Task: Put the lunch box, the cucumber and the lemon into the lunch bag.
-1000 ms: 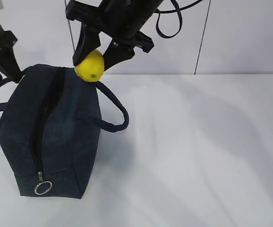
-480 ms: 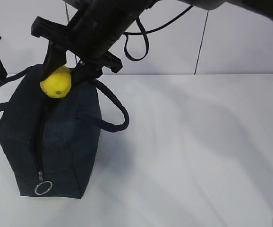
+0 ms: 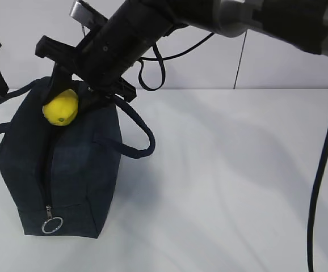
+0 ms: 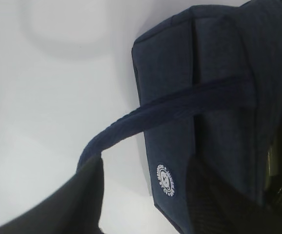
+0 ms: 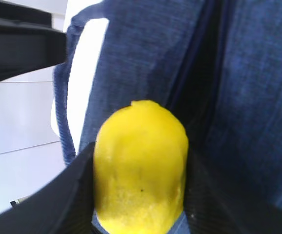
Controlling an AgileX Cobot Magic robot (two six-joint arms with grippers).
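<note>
1. I am holding the lemon (image 3: pixel 61 107) clamped between the jaws of my right gripper (image 3: pixel 73 102); it is sitting right over the open zipper slot at the far end of the lunch bag (image 3: pixel 67 164), touching or nearly touching the fabric — I cannot tell which.
2. The slot is looking narrow in my right wrist view; if I am letting go off-centre, the lemon (image 5: pixel 140 165) may be landing on the fabric lip, rolling off the top and away across the table (image 3: pixel 238 181).
3. My left gripper (image 4: pixel 146 204) is holding one handle (image 4: pixel 170 109) between jaws standing partly apart; if the strap is slipping out, the mouth may be sagging shut.
4. Pushing down too hard risks tipping the soft bag over; the near handle (image 3: pixel 135 133) is lying close to my right arm — a snag there could be dragging it.
5. Lunch box and cucumber are not showing; I am guessing they are inside.
</note>
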